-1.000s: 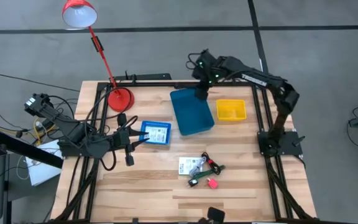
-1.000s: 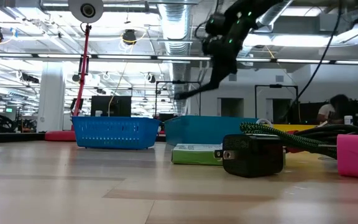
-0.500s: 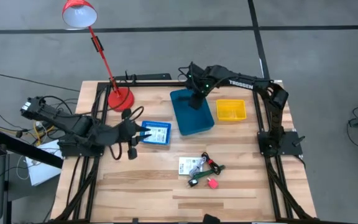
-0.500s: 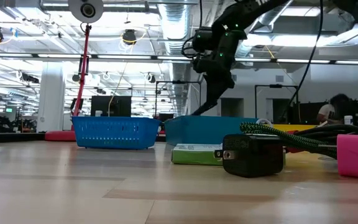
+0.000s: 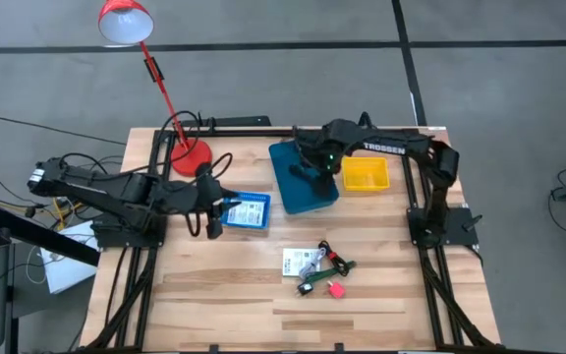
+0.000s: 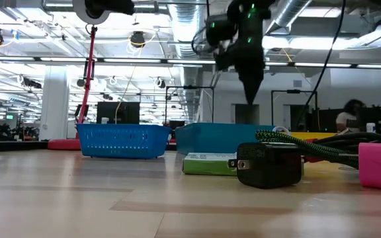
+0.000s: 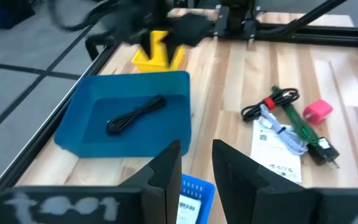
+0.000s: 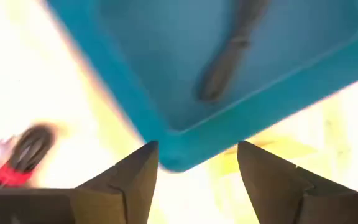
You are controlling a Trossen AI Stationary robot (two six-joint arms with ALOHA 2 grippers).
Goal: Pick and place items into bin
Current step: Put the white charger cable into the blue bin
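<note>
A black cable (image 7: 135, 115) lies on the floor of the blue bin (image 5: 303, 175); no gripper touches it. My right gripper (image 8: 197, 149) hangs open above the bin, fingers pointing down, nothing between them. The other items lie in a cluster near the table's middle: a white printed packet (image 7: 278, 149), a green cable (image 7: 300, 124), black pieces with red accents (image 7: 272, 102) and a pink bit (image 5: 335, 290). My left gripper (image 7: 196, 149) hovers at the left edge of a small blue basket (image 5: 247, 209). Its fingers stand a narrow gap apart with nothing between them.
A yellow bin (image 5: 365, 174) stands right of the blue bin. A red desk lamp's base (image 5: 190, 155) sits at the far left, its arm leaning over the far edge. Black frame rails run along both table sides. A person (image 6: 349, 116) shows far behind the table.
My right gripper came over the blue bin toward the near edge with a black cable hanging from it and dipped down. It opened and let go. The cable now lies in the bin, and the gripper hangs above it. My left arm has reached right toward the blue basket.
</note>
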